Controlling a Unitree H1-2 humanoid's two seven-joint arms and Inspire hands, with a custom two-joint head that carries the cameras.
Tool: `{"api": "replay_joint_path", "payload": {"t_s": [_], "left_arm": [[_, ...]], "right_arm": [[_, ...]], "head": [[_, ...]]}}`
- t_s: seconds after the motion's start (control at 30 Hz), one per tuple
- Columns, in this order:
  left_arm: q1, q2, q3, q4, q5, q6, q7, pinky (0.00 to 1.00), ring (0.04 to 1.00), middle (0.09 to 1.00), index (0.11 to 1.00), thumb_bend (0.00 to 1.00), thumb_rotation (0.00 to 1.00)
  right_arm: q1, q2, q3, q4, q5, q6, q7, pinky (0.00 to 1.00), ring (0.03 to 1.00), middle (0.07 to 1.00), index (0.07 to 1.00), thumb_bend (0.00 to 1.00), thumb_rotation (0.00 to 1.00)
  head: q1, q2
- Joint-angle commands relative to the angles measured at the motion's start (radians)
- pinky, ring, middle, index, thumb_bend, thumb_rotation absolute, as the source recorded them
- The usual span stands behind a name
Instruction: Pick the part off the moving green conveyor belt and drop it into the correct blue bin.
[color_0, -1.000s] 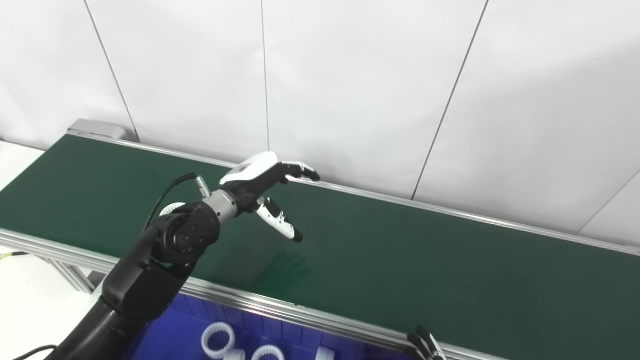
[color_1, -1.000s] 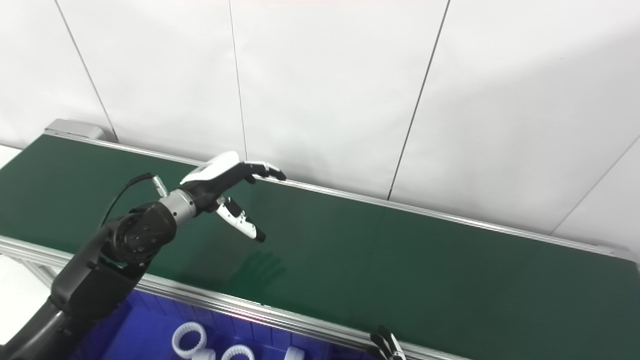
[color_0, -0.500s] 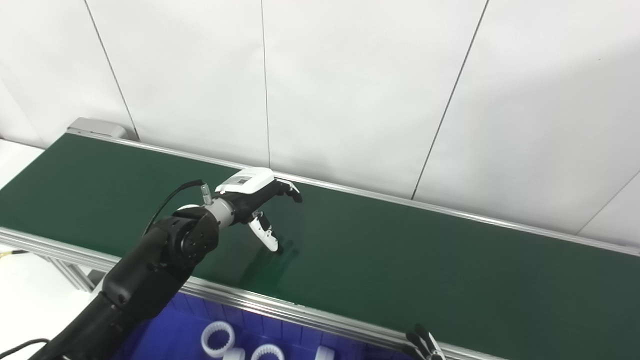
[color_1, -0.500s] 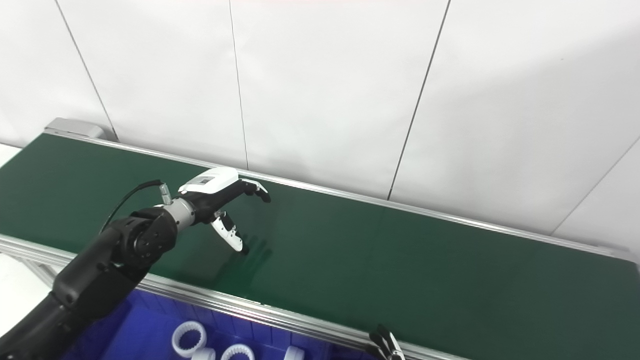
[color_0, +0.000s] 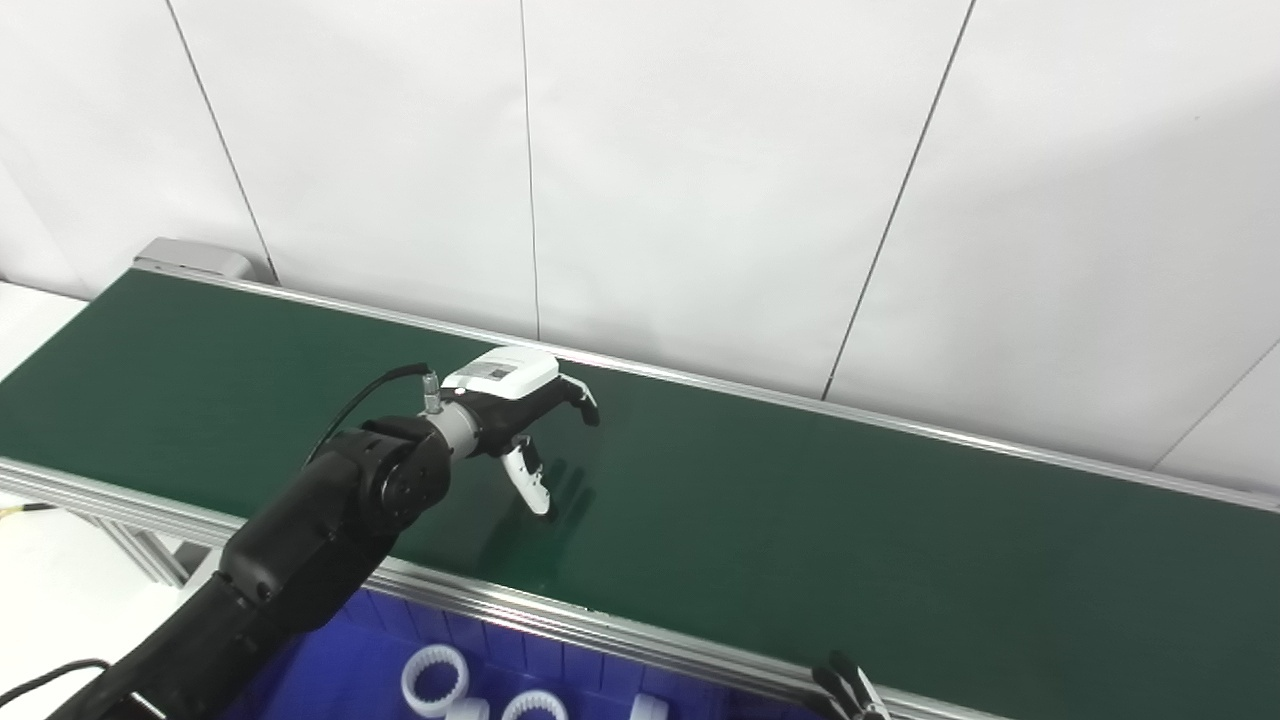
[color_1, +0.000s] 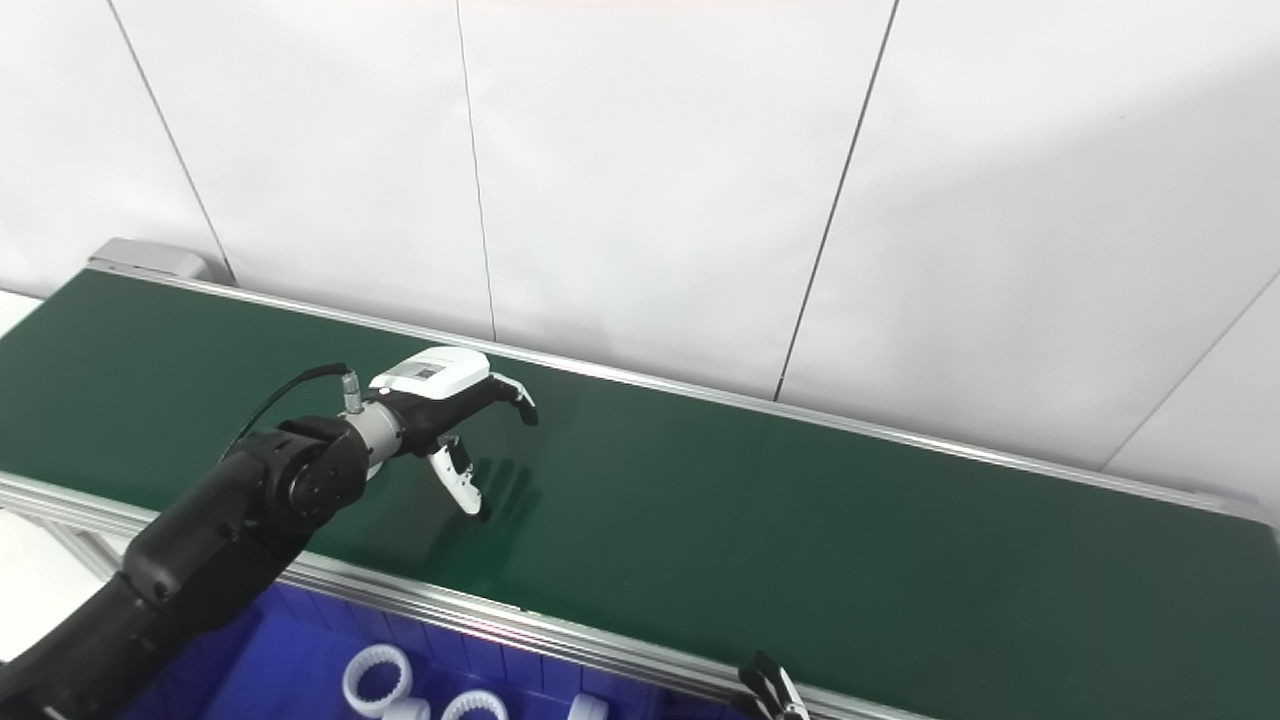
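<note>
My left hand (color_0: 512, 402) hangs low over the green conveyor belt (color_0: 800, 520), reaching in from the lower left. Its fingers curl downward and stand apart, and the thumb tip (color_0: 540, 503) is at or just above the belt surface. Nothing shows between the fingers, so the hand is open. No loose part shows on the belt; my forearm (color_0: 340, 510) hides a patch of it. Of my right hand (color_0: 848, 692) only dark fingertips (color_1: 772, 692) poke in at the bottom edge, overlapping the belt's near rail.
A blue bin (color_0: 370, 655) sits below the belt's near aluminium rail (color_0: 600, 625), holding white toothed rings (color_0: 435, 680). White wall panels stand right behind the far rail (color_0: 900, 425). A grey end cap (color_0: 195, 258) marks the belt's far left end.
My left hand has come down from well above the belt to just over its surface, and its outstretched fingers have curled downward. The right fingertips have not moved.
</note>
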Motion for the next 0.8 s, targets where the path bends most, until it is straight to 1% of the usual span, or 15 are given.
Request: {"api": "replay_joint_path", "payload": {"t_s": [0.0,0.13,0.37,0.5,0.57,0.77], "left_arm": [[-0.049,0.018,0.006,-0.008,0.008,-0.011,0.004,0.84,0.856,0.841,0.744,0.87,0.0],[-0.051,0.016,0.001,0.0,0.012,-0.015,-0.002,0.84,0.853,0.838,0.748,0.87,0.0],[-0.048,0.011,-0.002,0.016,0.01,-0.03,0.011,0.83,0.839,0.825,0.739,0.86,0.0],[-0.043,0.01,0.004,0.031,-0.004,-0.054,0.024,0.83,0.834,0.815,0.728,0.87,0.0],[-0.037,0.011,0.006,0.03,-0.006,-0.061,0.029,0.85,0.828,0.809,0.726,0.87,0.0],[-0.029,0.014,0.005,0.022,-0.002,-0.06,0.024,0.86,0.826,0.81,0.726,0.86,0.0]], "right_arm": [[0.001,0.008,0.003,-0.027,-0.001,-0.048,-0.005,0.75,0.83,0.883,0.925,0.43,0.59],[0.001,0.007,0.002,-0.028,0.005,-0.046,-0.001,0.75,0.83,0.882,0.925,0.42,0.57],[0.003,0.004,0.004,-0.023,0.012,-0.055,0.002,0.75,0.833,0.883,0.925,0.42,0.56],[0.005,0.006,0.005,-0.027,0.011,-0.052,0.0,0.75,0.833,0.882,0.925,0.41,0.56],[0.006,0.005,0.006,-0.03,0.011,-0.052,0.0,0.75,0.832,0.881,0.925,0.42,0.57],[0.007,0.003,0.007,-0.033,0.008,-0.052,0.001,0.75,0.829,0.88,0.924,0.41,0.56]], "head": [[-0.001,0.0],[-0.001,0.0],[-0.003,0.001],[-0.005,0.004],[-0.005,0.004],[-0.005,0.005]]}}
